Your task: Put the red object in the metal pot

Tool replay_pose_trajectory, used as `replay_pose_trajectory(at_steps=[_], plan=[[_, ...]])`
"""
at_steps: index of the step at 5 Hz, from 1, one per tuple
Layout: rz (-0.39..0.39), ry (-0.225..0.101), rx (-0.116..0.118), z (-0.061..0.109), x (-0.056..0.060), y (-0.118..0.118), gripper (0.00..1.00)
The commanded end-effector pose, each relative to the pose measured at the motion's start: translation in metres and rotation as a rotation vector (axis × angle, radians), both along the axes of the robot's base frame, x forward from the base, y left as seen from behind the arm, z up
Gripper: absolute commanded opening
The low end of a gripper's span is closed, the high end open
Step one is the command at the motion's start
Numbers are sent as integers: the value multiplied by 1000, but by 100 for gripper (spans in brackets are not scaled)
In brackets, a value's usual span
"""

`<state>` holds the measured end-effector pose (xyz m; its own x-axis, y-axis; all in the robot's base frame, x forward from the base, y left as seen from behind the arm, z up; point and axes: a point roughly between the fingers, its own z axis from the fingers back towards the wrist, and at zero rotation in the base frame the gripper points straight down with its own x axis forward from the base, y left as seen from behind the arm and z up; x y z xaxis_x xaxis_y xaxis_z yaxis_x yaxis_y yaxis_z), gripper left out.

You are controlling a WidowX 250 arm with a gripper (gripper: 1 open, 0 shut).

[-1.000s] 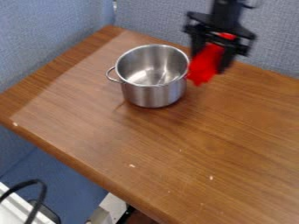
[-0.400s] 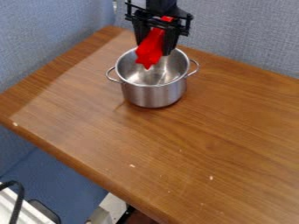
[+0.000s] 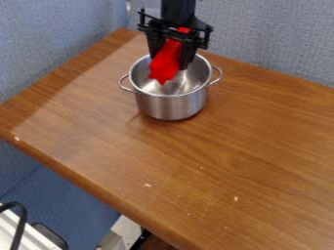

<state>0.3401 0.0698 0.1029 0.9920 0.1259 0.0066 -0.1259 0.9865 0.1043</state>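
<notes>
Table (image 3: 196,186): brown wood-grain top, set at an angle to the onlooker, with a few small pale specks toward the near side. Blue panel walls (image 3: 53,39) stand behind it on the left and at the back.

Metal pot (image 3: 167,98): shiny round steel, straight sides, standing upright on the far part of the table near the back corner. One small loop handle shows on its left rim and another on its right.

Gripper (image 3: 170,59): black, pointing straight down, hanging directly above the pot's opening. Its jaws are clamped on the red object.

Red object (image 3: 166,64): bright red, elongated, held on end with a slight tilt. Its upper part sits between the jaws, and its lower end hangs at about rim level over the pot's mouth, near the middle of the opening. Whether it touches the pot's inside cannot be told.

Dark cable (image 3: 20,220): looped below the table's edge at the lower left.
</notes>
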Motion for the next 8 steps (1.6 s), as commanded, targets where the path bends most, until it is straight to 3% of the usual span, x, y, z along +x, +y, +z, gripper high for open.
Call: replay_pose_trajectory(at_steps=[1,3,8], plan=[[3,-85,33,27,0,4,100],[-6,-60,51,10,0,4,100],[-14,-33,75,-16,1,2,100]])
